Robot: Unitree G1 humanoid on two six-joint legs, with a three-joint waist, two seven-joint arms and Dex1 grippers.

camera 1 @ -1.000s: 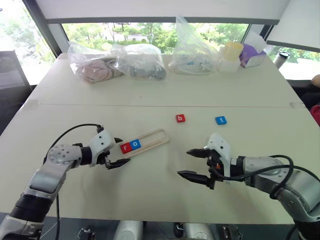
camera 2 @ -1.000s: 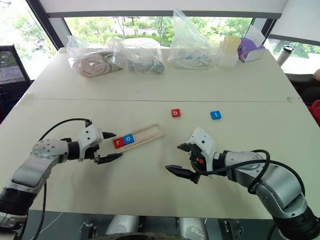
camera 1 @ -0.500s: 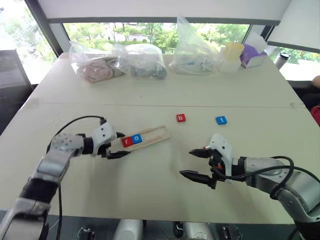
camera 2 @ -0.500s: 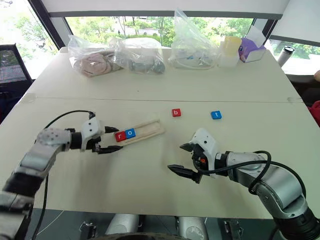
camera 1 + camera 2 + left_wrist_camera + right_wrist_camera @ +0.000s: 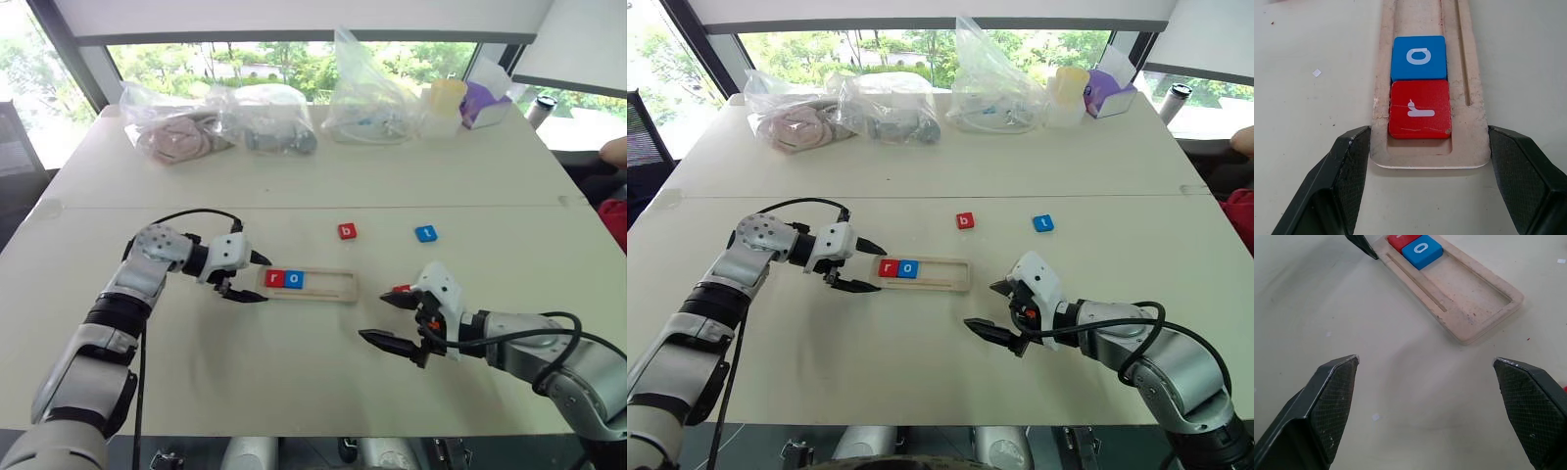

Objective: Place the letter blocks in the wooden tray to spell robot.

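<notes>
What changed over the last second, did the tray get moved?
The left end effector, clamped on the wooden tray at its end, swung it from slanted to lying straight across the table. The r block and o block stayed seated inside. The b block, t block and open right end effector stayed put.

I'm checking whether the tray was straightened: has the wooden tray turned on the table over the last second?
Yes. The wooden tray lay slanted to the table seam a second ago; now it runs roughly parallel, gripped at its end by the left gripper.

left hand [image 5: 247,278] gripping wooden tray [image 5: 331,285], tray swung level
</notes>
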